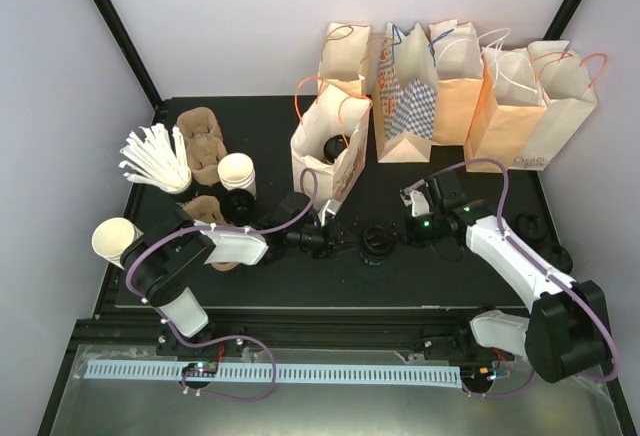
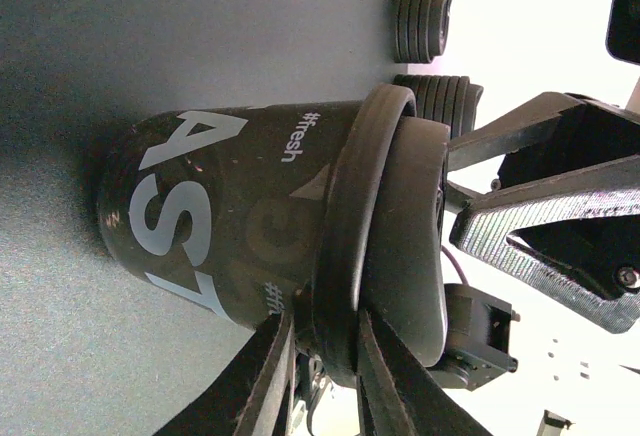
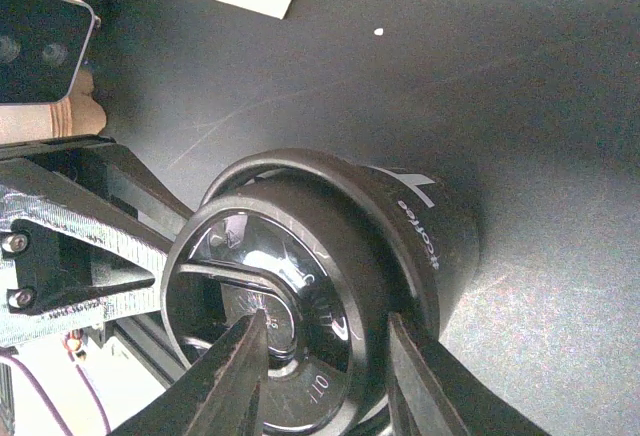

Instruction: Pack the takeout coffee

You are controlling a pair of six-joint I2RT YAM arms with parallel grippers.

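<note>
The right gripper (image 3: 325, 324) pinched the takeout coffee (image 1: 375, 244) by its lid rim. The left gripper (image 2: 325, 321) straddled the same rim, but I could not tell if it gripped.

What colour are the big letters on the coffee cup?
Pale grey-white letters on a black coffee cup, clearest in the left wrist view.

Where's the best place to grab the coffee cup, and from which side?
Take the coffee cup by its side wall just under the black lid, level from the side. It stands upright and narrows downward, so the lid's jutting rim should stop it slipping; the lid alone might pop off.
</note>
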